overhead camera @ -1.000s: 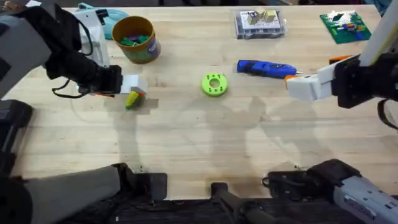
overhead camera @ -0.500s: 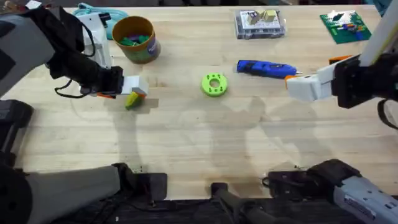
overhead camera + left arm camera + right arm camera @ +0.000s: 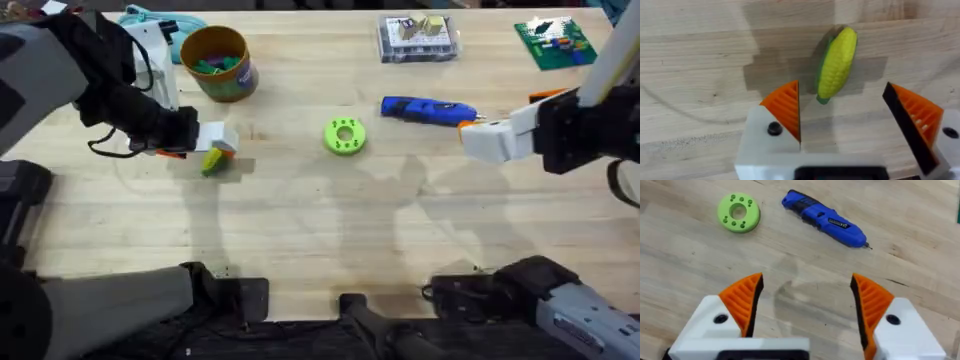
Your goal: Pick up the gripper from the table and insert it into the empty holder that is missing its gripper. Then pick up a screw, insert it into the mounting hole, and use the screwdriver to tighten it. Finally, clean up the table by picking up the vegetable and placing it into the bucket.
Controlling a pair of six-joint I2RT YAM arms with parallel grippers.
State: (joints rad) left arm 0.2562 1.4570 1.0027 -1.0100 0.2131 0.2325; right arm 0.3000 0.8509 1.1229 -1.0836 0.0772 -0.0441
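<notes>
Left gripper [image 3: 842, 117]: its orange ribbed pads stand wide apart with nothing between them; it is low over the table [image 3: 320, 250], and the vegetable [image 3: 836, 62] lies just ahead of the gap, not yet between the pads.
Vegetable: a small yellow cob with a green side, lying flat on the wood, a little turned against the line of the fingers; in the overhead view it is just beside the left fingertips, at the table's left part.
Bucket [image 3: 219, 62]: the mustard-yellow pot stands near, behind the left gripper, with some small coloured pieces already inside; its short way from the cob is probably why the left arm does this step.
Right gripper [image 3: 805, 305]: also spread open and empty, held apart at the right side, likely so that it does not disturb.
Screwdriver [image 3: 425, 109]: laid on the table beside the green disc [image 3: 345, 136], apart from both grippers.
Step in hand: probably the cleaning; the left fingers must come further forward around the cob before closing.
</notes>
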